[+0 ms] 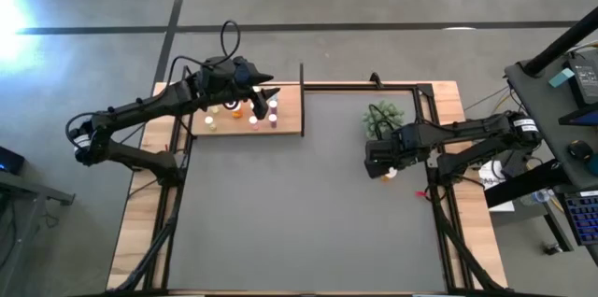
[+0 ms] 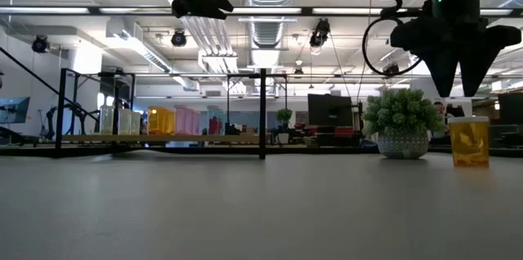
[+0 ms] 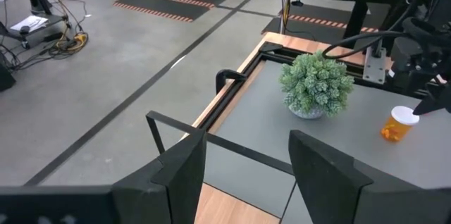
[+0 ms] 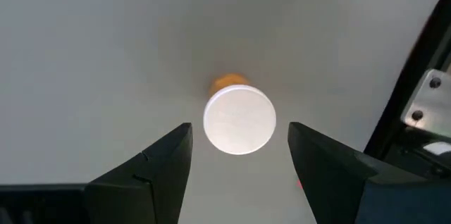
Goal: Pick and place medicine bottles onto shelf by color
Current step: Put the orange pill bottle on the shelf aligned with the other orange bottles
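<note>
The right gripper (image 2: 458, 88) hangs at the right of the frame, fingers apart, directly above an orange bottle (image 2: 469, 142) standing upright on the grey mat (image 1: 308, 204) beside the green plant (image 2: 402, 121); the left gripper (image 1: 264, 94), fingers apart and empty, hovers over the shelf (image 1: 290, 121) at upper left, where several bottles (image 1: 252, 120) stand.

My overhead camera looks straight down on the whole tabletop (image 1: 299, 204). My low one sits at mat level, facing across into the room. The left wrist camera looks across at the plant (image 3: 316, 83), shared with both. The right wrist camera stares down, close above an orange bottle (image 4: 239, 118).
</note>
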Available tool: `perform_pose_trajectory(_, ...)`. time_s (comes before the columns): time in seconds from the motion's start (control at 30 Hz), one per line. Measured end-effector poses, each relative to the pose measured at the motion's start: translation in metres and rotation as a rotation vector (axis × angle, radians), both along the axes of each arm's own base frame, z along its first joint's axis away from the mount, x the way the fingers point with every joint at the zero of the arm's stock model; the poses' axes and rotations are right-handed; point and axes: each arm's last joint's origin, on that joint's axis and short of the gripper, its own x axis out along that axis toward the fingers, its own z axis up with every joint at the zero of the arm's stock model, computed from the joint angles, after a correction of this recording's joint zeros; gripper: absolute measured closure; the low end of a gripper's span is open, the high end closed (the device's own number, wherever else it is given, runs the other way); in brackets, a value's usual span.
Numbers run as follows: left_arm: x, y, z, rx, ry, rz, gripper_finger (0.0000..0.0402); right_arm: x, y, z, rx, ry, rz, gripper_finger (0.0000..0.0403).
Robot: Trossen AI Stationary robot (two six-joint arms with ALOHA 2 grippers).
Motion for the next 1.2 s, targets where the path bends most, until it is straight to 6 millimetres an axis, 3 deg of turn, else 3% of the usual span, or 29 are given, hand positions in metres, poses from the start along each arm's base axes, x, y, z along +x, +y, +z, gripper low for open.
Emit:
perform_pose_trajectory(0.27, 0.0, 0.0, 0.0, 0.0, 0.0, 0.0, 0.0214, 0.003, 0.001, 0.0, 0.025, -0.027, -0.033, 0.017)
perform_pose_trajectory(0.7, 0.0, 0.0, 0.0, -0.001, -0.001, 0.001, 0.0214, 0.0, 0.002, -0.009, 0.061, -0.011, 0.002, 0.007)
perform_pose_trajectory(1.2, 0.0, 0.0, 0.0, -0.003, -0.001, 0.002, 0.0214, 0.0, 0.001, -0.018, 0.024, 0.006, 0.0, 0.006)
